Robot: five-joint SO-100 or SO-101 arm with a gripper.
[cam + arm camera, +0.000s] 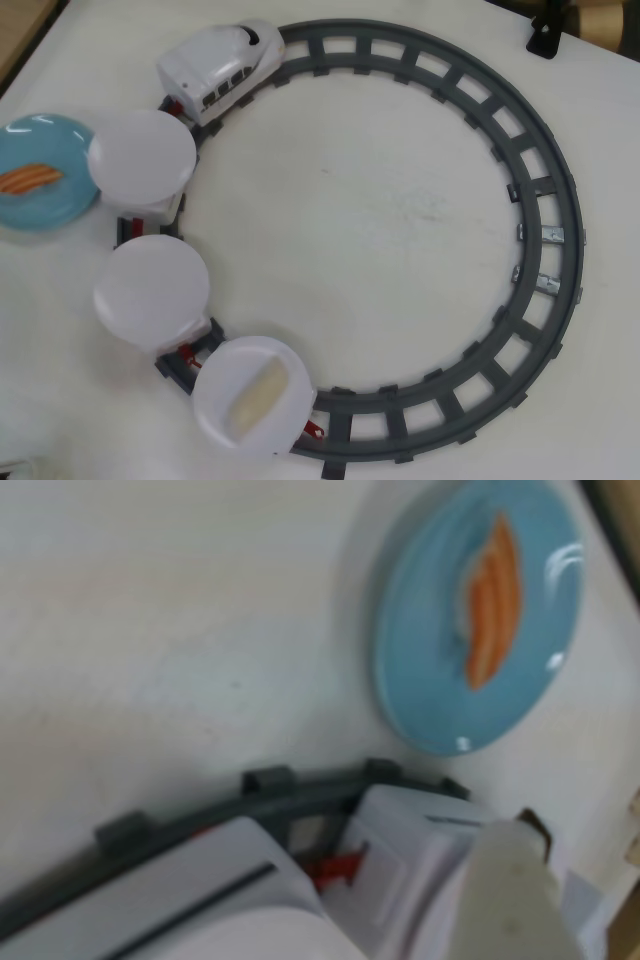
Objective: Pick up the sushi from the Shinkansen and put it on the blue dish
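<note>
The orange striped sushi (30, 179) lies on the blue dish (52, 140) at the left edge of the overhead view. The wrist view also shows the sushi (492, 600) lying on the dish (420, 670). The white Shinkansen (220, 68) stands on the grey track at the top left, pulling three cars topped by round white plates (142, 152). The arm does not show in the overhead view. In the wrist view one pale finger (512, 890) shows at the bottom right, above the white train cars (400, 870); I cannot tell how the jaws stand.
The grey circular track (560, 200) fills the table's middle and right. The nearest white plate (215, 400) carries a pale cream oblong piece (257, 393). A black object (548, 30) stands at the top right edge.
</note>
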